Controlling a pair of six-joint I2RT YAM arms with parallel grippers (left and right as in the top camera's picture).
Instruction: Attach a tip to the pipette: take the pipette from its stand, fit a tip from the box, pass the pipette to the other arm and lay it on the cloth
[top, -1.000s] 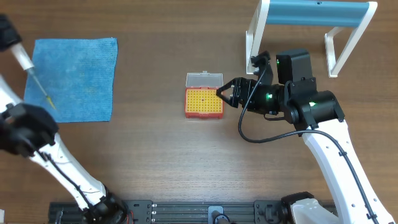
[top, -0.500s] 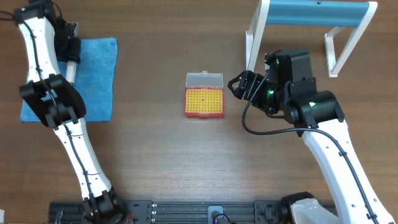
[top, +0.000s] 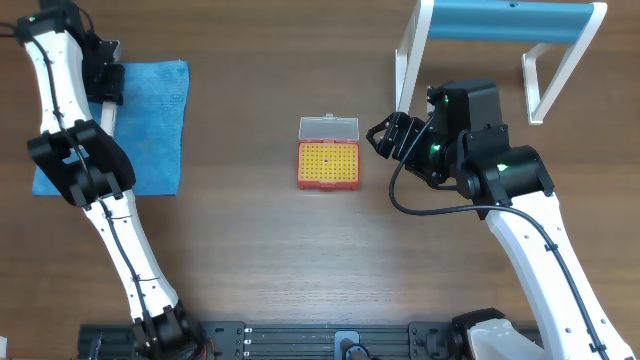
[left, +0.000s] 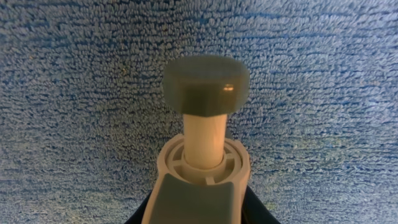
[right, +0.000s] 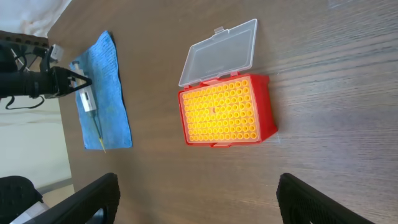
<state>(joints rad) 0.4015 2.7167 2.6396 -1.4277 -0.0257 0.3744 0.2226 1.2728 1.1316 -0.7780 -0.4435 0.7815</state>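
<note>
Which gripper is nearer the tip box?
Right. The right gripper hangs just beside the tip box; the left gripper is far off at the cloth, holding the pipette.

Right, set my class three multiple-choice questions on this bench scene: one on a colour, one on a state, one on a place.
1. What colour is the body of the tip box?
A green
B red
C white

2. How is its lid?
A shut
B taken off
C hinged open

3. Where is the pipette?
A beside the box
B inside the box
C at the blue cloth, held by the left gripper

Answers:
1 B: red walls show around the yellow tips.
2 C: the clear lid lies back behind the box.
3 C: the left wrist view shows cloth right behind the held pipette.
</note>
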